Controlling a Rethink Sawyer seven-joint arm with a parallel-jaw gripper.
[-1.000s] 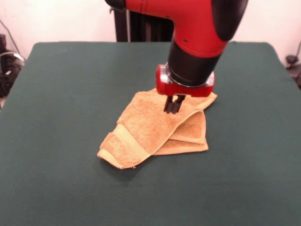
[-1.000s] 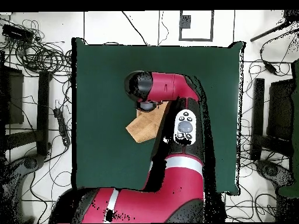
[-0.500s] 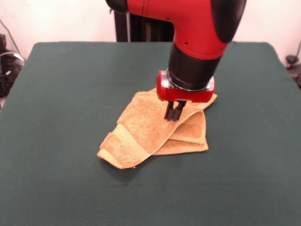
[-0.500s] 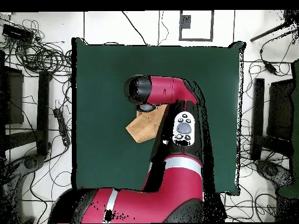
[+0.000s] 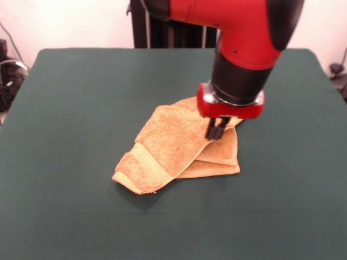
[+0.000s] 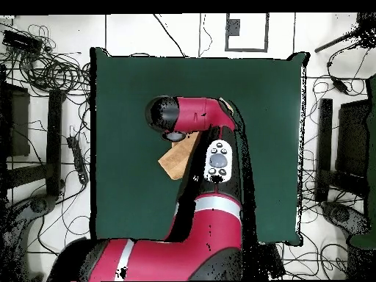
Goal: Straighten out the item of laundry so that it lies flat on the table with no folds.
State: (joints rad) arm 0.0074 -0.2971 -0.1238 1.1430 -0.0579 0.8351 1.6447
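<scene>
In the overhead view the arm [image 6: 198, 183] covers most of the towel [image 6: 172, 160], leaving one corner showing toward the table's [image 6: 125, 95] left edge, and hides the gripper entirely. In the front view the gripper [image 5: 216, 130] masks the towel's [image 5: 173, 143] far corner. The table's [image 5: 81, 108] near edge is cut off.

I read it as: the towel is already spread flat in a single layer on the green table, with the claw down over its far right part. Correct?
Not quite. In the front view the towel is not flat: it lies folded over itself in several layers, a banded end on top at the near left. The rest holds: it sits on the green table, and the claw is down over its far right part.
</scene>
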